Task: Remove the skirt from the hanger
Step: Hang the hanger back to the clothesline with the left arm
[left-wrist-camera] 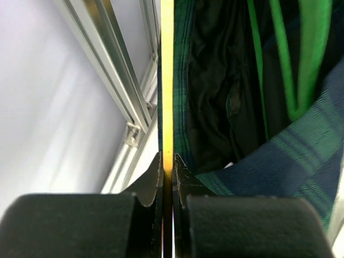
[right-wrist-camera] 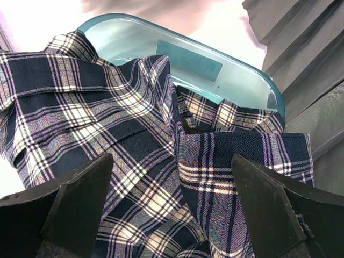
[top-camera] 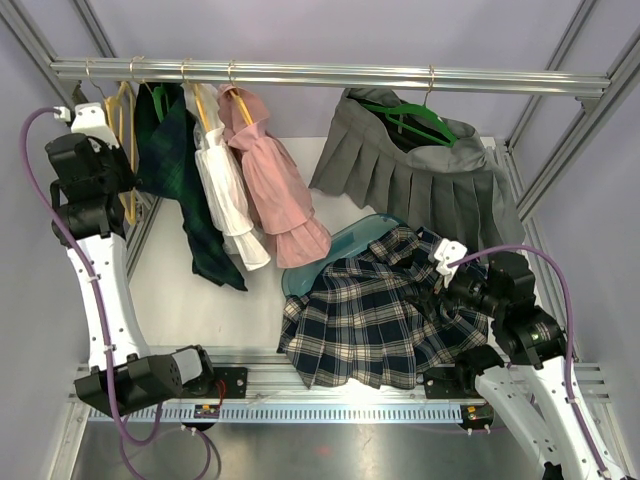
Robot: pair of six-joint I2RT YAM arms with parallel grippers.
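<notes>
From above, the one navy-and-white checked skirt lies across the long teal plastic tray, just left of the right gripper, the nearer one. Four other clothes hang on the silver metal rail.

Left wrist: the left gripper is pinched tight on one thin yellow hanger.

Right wrist: its fingers are spread wide above the skirt.

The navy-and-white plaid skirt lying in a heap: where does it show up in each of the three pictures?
Top external: the plaid skirt lies lower centre-right, draped over the teal tub.
Left wrist: not in it; only a yellow hanger pinched by the left gripper, beside a dark green skirt.
Right wrist: the plaid skirt fills the lower two thirds.
Shared landmark: the teal tub, seen in the top external and right wrist views.
</notes>
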